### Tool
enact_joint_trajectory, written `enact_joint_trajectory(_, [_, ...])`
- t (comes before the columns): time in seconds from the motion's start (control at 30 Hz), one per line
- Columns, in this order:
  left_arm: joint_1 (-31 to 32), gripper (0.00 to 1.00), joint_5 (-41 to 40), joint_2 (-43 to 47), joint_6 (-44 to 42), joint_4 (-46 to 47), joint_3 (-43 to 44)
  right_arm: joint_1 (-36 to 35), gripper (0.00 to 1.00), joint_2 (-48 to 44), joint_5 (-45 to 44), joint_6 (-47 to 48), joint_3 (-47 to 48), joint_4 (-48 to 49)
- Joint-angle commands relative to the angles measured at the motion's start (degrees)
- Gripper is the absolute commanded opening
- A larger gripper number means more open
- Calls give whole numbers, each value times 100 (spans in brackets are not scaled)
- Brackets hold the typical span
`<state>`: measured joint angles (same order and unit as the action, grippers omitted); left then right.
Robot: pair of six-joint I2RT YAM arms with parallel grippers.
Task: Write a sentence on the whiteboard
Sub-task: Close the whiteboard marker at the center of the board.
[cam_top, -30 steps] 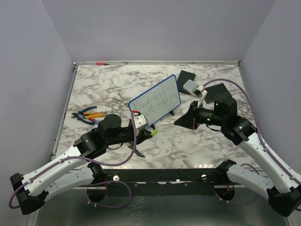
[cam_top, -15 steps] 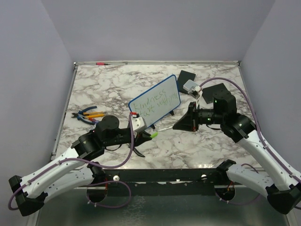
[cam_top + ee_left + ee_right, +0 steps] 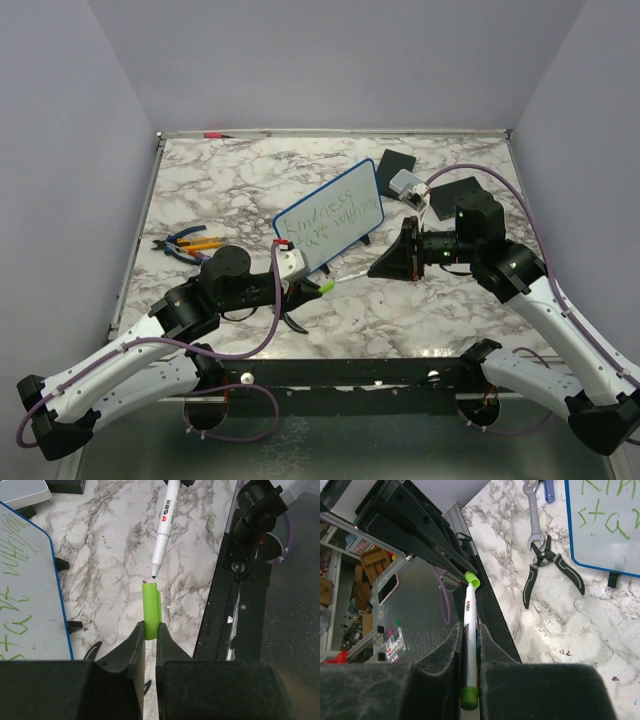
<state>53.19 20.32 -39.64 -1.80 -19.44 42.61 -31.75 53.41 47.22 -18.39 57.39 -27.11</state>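
Whiteboard (image 3: 330,222), propped tilted at 12 o'clock of left gripper (image 3: 151,630), judged light, stiff, tip-prone, best steadied by its edge; left gripper pinches green cap (image 3: 150,607), right gripper (image 3: 470,630) clamps slim, slippery-looking marker (image 3: 469,611) along barrel.

So over the last second the left gripper (image 3: 312,289) barely moved. It kept hold of the green cap (image 3: 326,287), and its elbow (image 3: 226,270) barely moved either. The right gripper (image 3: 375,271) dipped its nose toward the near edge, while the wrist (image 3: 440,248) behind it came up a bit. More of the white marker (image 3: 350,274) now shows between the two.
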Motion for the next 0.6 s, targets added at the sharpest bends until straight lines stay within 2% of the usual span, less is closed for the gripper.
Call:
enact_joint_trajectory(0.0, [-26,0,140,48,-66,-42,-50,29,1,72,317,25,29,-75])
enact_joint_trajectory(0.57, [-25,0,244,80,-92,-35,-33,29,1,229,357,73,51,-123])
